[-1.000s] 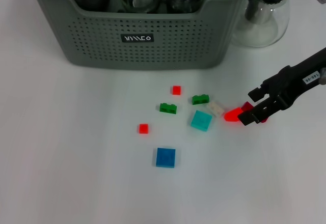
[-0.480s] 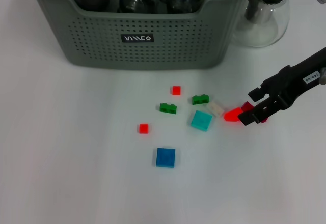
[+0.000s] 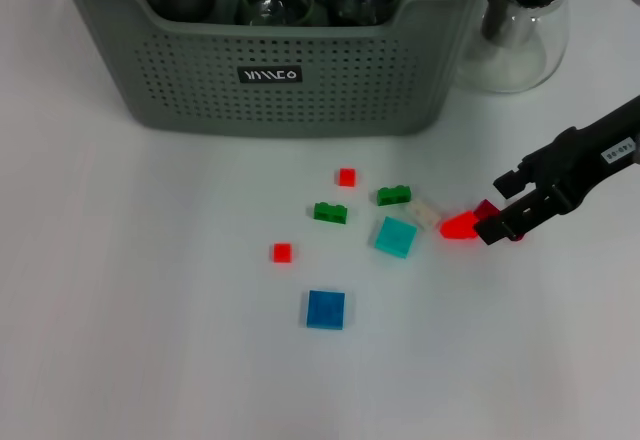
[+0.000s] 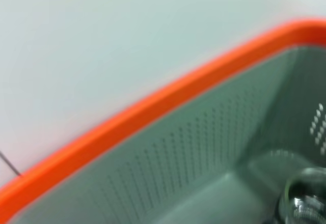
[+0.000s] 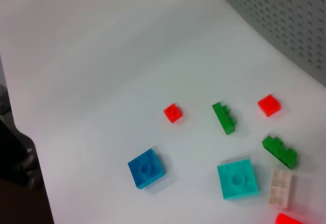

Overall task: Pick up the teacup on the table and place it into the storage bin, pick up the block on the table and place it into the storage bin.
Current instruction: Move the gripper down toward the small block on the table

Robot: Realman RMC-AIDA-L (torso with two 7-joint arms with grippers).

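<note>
Head view: the storage bin point(image 3: 285, 60) stands at the far side of the desk point(image 3: 140, 300), with several glass vessels, probably teacups, already inside it, and a clear glass pitcher point(image 3: 518, 25) just beside its right end. Loose blocks lie scattered in front of the bin: a blue block point(image 3: 326, 309), a teal block point(image 3: 396, 236), two green blocks point(image 3: 330, 212), two small red blocks point(image 3: 346, 177) and a pale block point(image 3: 427, 213). The right gripper point(image 3: 492, 218) is low over the desk at the right edge of the cluster, its dark fingers open above a darker red piece next to a bright red block. The fingers have not closed on the block. No teacup is seen on the desk.

Left wrist view: the camera looks down into the bin past its rim, which reads orange here, with a glass vessel point(image 4: 305, 196) at the bottom. The left gripper itself is not visible.

Right wrist view: the blocks and a corner of the bin show; the bright red block sits at the frame edge point(image 5: 288, 219).

Judgement: the step in hand is the left gripper's withdrawal after releasing a glass vessel in the bin. A sound grasp of the red block needs the fingers squarely across it alone, clear of the darker piece and the pale block, before a straight lift.
</note>
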